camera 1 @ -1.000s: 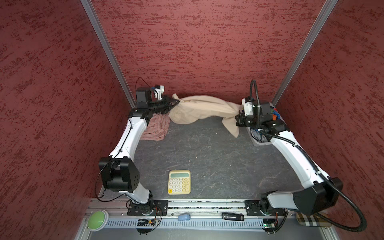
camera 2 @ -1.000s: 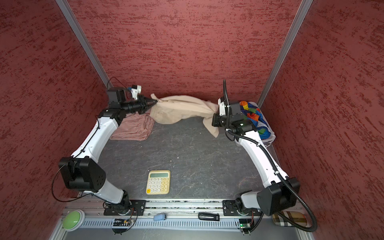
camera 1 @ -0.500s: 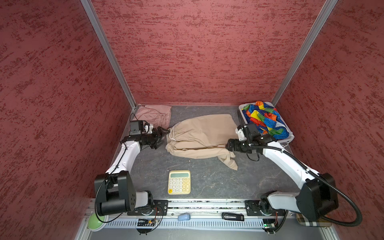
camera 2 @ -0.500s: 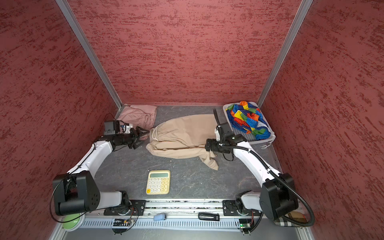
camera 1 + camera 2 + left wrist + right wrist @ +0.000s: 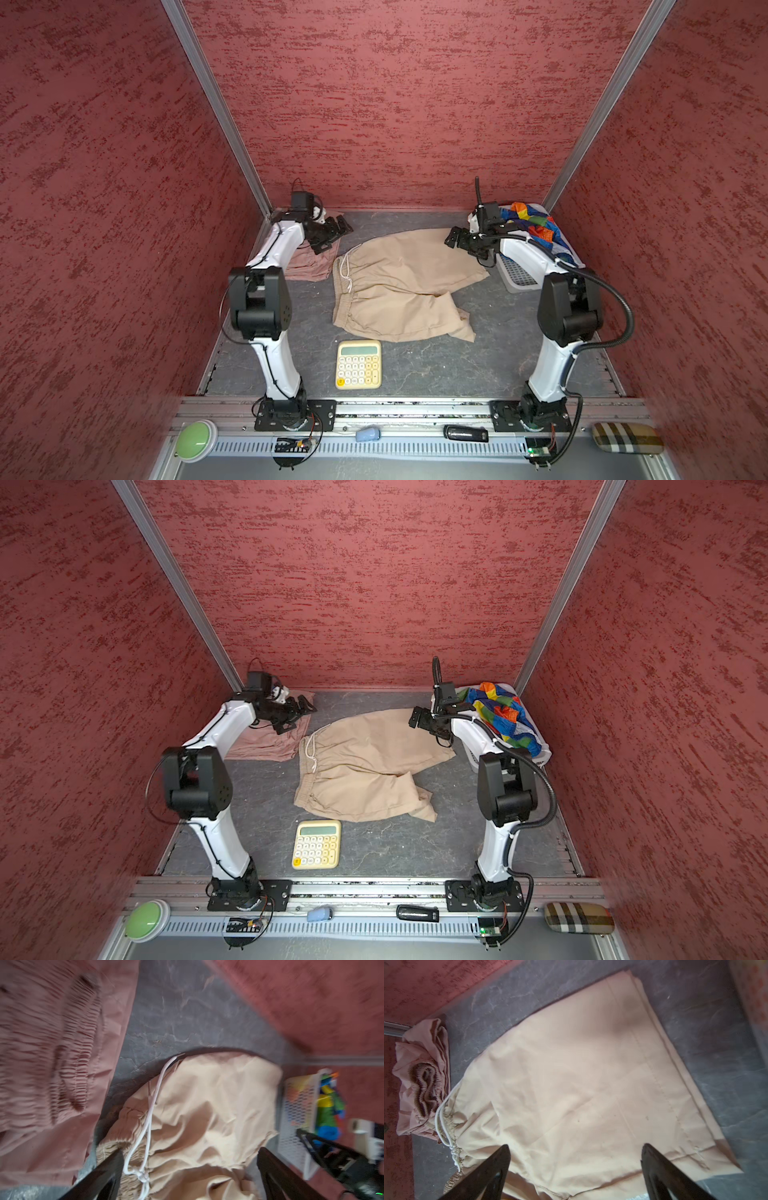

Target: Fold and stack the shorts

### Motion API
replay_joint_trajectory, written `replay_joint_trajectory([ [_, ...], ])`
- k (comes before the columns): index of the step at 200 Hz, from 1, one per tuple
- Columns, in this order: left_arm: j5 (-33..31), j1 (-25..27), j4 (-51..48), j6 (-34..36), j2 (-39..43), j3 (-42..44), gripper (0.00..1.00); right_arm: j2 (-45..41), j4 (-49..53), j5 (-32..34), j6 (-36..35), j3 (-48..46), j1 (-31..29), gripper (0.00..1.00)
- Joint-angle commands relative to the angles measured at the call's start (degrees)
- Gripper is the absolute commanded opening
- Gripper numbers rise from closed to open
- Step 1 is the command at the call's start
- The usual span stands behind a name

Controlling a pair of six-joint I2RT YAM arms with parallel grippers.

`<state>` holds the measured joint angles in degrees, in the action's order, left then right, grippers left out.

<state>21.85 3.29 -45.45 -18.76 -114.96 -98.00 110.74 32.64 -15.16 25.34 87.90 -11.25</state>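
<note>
two unclenched, empty hands, the left hand (image 5: 334, 237) and the right hand (image 5: 457, 243), have just released the beige shorts (image 5: 399, 286), which now lie spread on the tabletop (image 5: 415, 365) between and below them, ready for folding.

You're looking at a robotics lab test cell, not a home. Left arm base (image 5: 291, 415) and right arm base (image 5: 536, 415) bolt onto an aluminium rail (image 5: 395, 409) at your front edge. Red textured wall panels (image 5: 395, 104) on aluminium corner posts (image 5: 216, 104) box in a dark grey tabletop (image 5: 436, 365). Green push button (image 5: 190, 439), bare circuit board (image 5: 293, 444) and slotted cable duct (image 5: 415, 448) sit up front. A calculator (image 5: 358, 364) and a white perforated basket (image 5: 517, 276) sit on the tabletop.
</note>
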Motion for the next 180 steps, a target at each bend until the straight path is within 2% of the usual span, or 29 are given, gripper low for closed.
replay_joint_trajectory([
  [1,-14.02,4.44,-11.42,12.17,-2.72,-4.45,0.99,-0.89,-3.40,-2.51,0.84,0.99,-0.14,0.99],
  [15,-20.17,6.11,-12.88,14.03,-5.73,-6.76,0.99,-0.55,-3.67,-2.44,0.38,0.51,-0.09,0.99],
  [38,-26.50,7.16,-16.32,15.03,-11.54,-11.82,0.98,-0.10,-4.06,-3.13,0.01,0.01,0.67,0.99],
  [61,-29.60,7.18,-16.76,15.31,-15.09,-14.48,0.91,0.48,-4.82,-4.33,0.15,-0.27,1.25,0.99],
  [77,-32.83,7.39,-17.44,15.34,-16.47,-15.96,0.90,0.79,-4.97,-4.64,-0.02,-0.24,1.36,0.99],
  [100,-34.57,7.70,-16.66,15.75,-16.10,-15.90,0.89,1.21,-5.35,-4.98,-0.15,-0.44,1.66,0.99],
  [126,-33.74,7.15,-17.90,15.96,-17.19,-17.85,0.83,2.15,-6.16,-5.89,0.08,-0.54,1.89,0.99],
  [160,-30.99,6.99,-20.14,16.83,-20.27,-20.88,0.67,3.13,-6.68,-6.39,0.15,-0.13,2.34,0.99],
  [180,-31.05,6.97,-23.35,17.05,-22.68,-22.86,0.67,3.59,-6.72,-6.57,0.27,0.59,3.13,0.99],
])
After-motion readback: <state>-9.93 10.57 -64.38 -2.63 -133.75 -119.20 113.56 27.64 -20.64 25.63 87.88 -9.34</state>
